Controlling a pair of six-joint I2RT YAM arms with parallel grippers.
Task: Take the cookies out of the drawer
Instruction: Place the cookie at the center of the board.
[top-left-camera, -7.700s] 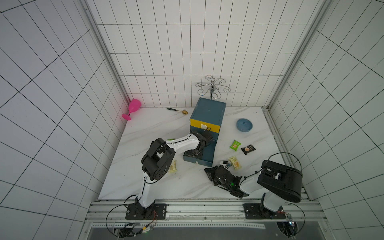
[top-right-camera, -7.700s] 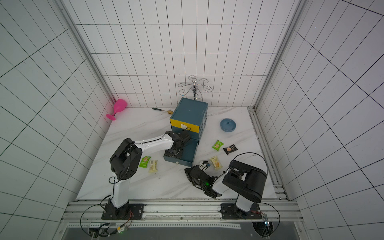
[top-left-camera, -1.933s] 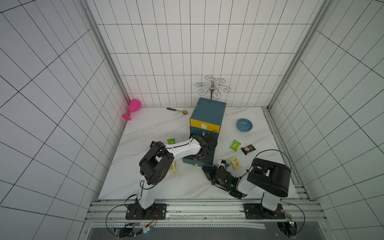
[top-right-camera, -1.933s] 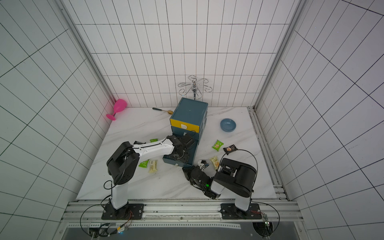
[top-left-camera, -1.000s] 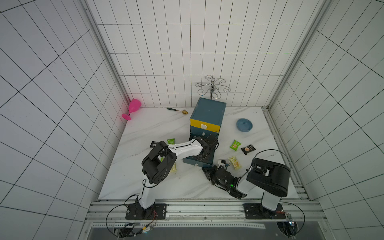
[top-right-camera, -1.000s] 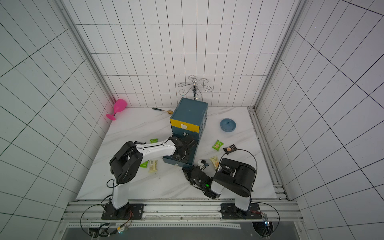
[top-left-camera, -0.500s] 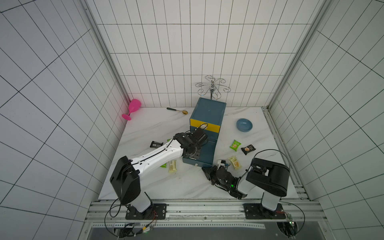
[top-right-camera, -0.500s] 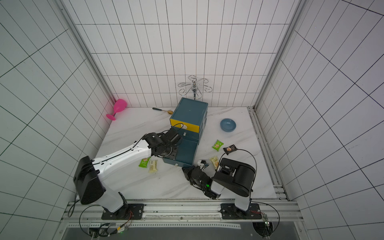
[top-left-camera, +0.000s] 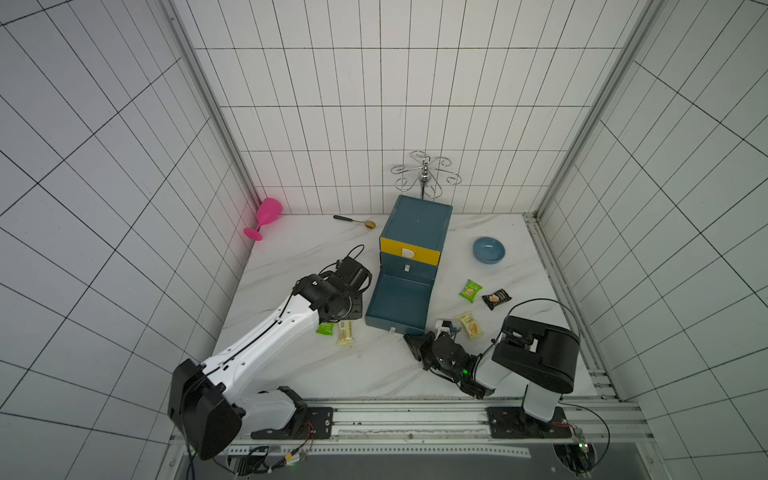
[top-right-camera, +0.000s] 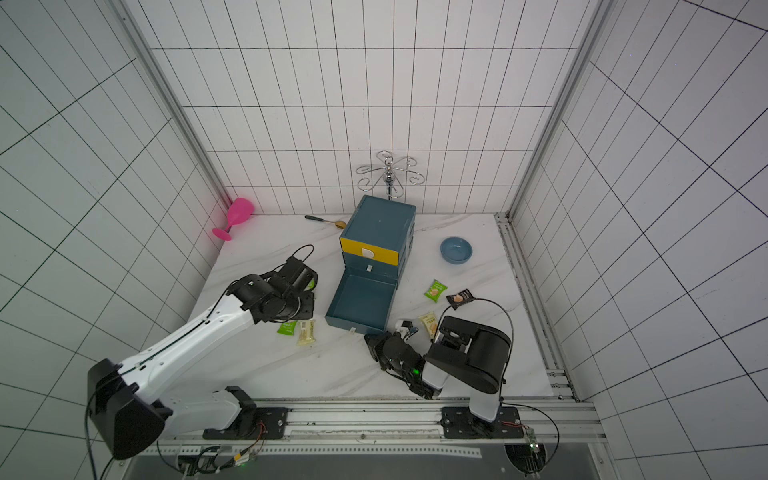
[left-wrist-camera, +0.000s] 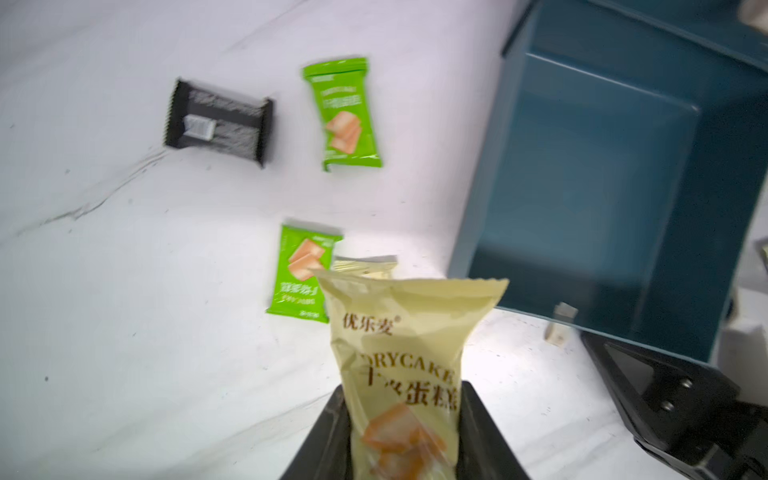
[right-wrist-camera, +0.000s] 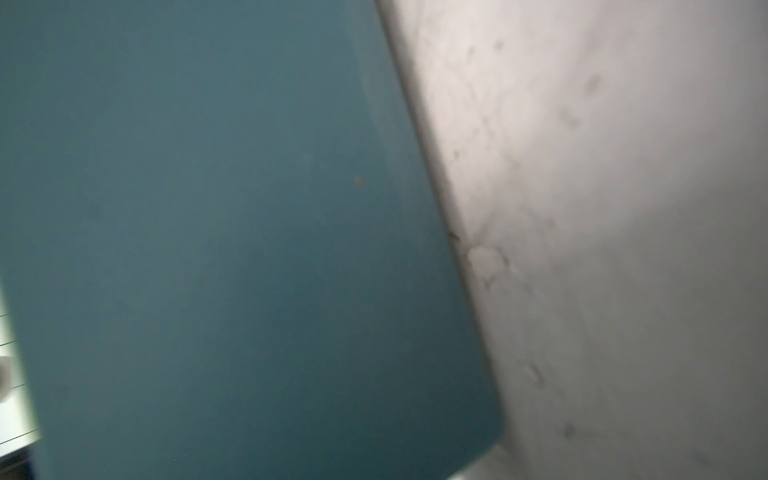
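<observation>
I am holding a pale yellow cookie packet (left-wrist-camera: 409, 357) in the left gripper (left-wrist-camera: 401, 440). The jaws are clamping one end, so its long axis is running straight out past the fingertips. Taking 12 o'clock as the back wall in a top view, the left gripper (top-left-camera: 347, 309) is hanging over the table (top-left-camera: 316, 374) at 9 o'clock of the open drawer (top-left-camera: 401, 303), just beside its side wall. The drawer is showing only a bare floor in both top views, so I am judging this the last packet out.

The coming move is a set-down, and the free spot is lying at about 6 o'clock of the gripper, near a green packet (top-left-camera: 325, 328) and a yellow packet (top-left-camera: 345, 333). A black packet (left-wrist-camera: 218, 122) and a second green packet (left-wrist-camera: 347, 112) are lying on that same side, and three more packets (top-left-camera: 471, 290) at 3 o'clock of the drawer. The right gripper (top-left-camera: 412, 340), jaws together, is sitting at the drawer's front corner, so the left arm is the nearer one.
</observation>
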